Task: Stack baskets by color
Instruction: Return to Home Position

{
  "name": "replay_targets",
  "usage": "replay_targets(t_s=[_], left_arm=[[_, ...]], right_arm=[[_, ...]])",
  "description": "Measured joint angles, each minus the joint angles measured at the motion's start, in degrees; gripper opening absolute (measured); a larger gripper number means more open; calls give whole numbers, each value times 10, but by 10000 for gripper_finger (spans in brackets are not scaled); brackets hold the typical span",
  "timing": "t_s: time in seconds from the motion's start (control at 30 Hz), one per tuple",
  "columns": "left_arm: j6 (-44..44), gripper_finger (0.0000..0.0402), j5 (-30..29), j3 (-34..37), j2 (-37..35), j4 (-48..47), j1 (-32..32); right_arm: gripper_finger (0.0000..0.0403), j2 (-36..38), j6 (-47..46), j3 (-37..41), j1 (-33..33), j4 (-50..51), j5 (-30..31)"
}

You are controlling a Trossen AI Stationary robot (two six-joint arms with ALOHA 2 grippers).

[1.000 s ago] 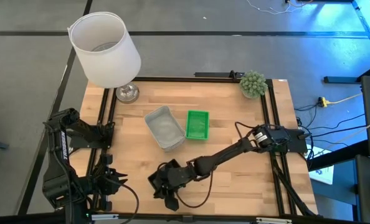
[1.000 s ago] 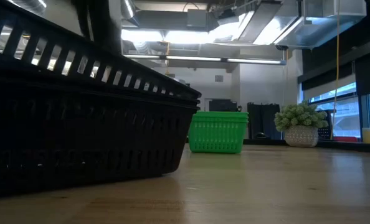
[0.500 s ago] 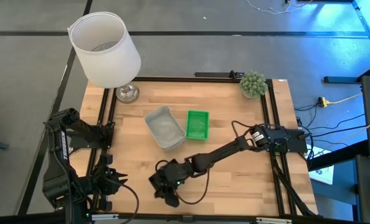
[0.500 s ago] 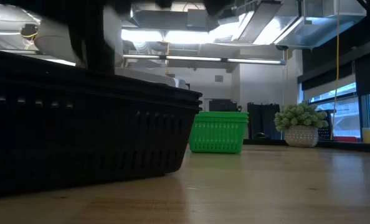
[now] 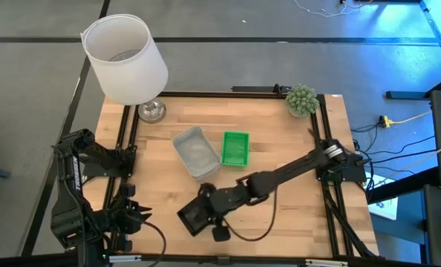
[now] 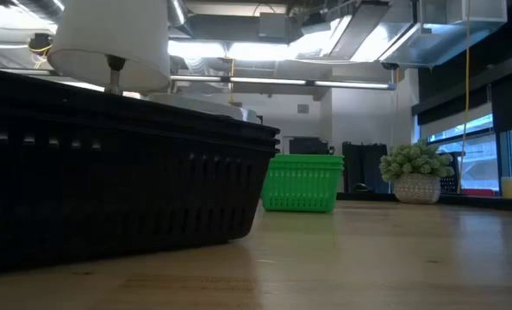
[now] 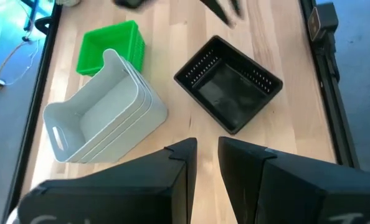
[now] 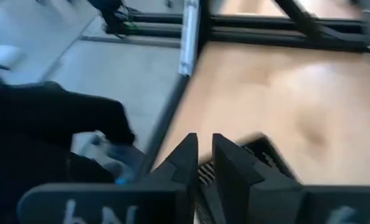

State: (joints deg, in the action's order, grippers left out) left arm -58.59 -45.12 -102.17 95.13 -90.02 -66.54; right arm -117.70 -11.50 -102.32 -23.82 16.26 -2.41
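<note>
Hovering right hand point(image 8: 203, 142), fingers together, empty; inside of black baskets point(image 7: 227, 90) only from above

Right gripper point(image 5: 219, 231) reaches high across the front, fingers nearly together; left gripper point(image 5: 135, 216) parked.

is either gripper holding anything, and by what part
Nothing is held: the right gripper and left gripper are empty; the black plastic mesh baskets sit free.
</note>
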Motion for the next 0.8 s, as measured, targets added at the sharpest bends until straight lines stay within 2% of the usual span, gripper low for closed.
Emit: replay_targets(t_s=[0.2, 0.4, 0.5, 0.8], left_arm=[[3, 54, 22, 0, 0, 0, 0], [34, 10, 14, 0, 0, 0, 0], [51, 5, 6, 0, 0, 0, 0], [67, 1, -40, 0, -33, 0, -13]], right_arm=[[48, 69, 16, 0, -1, 103, 92], [48, 135, 15, 0, -7, 213, 189], [48, 155, 13, 0, -12, 260, 228], [48, 213, 26, 0, -21, 336, 265]])
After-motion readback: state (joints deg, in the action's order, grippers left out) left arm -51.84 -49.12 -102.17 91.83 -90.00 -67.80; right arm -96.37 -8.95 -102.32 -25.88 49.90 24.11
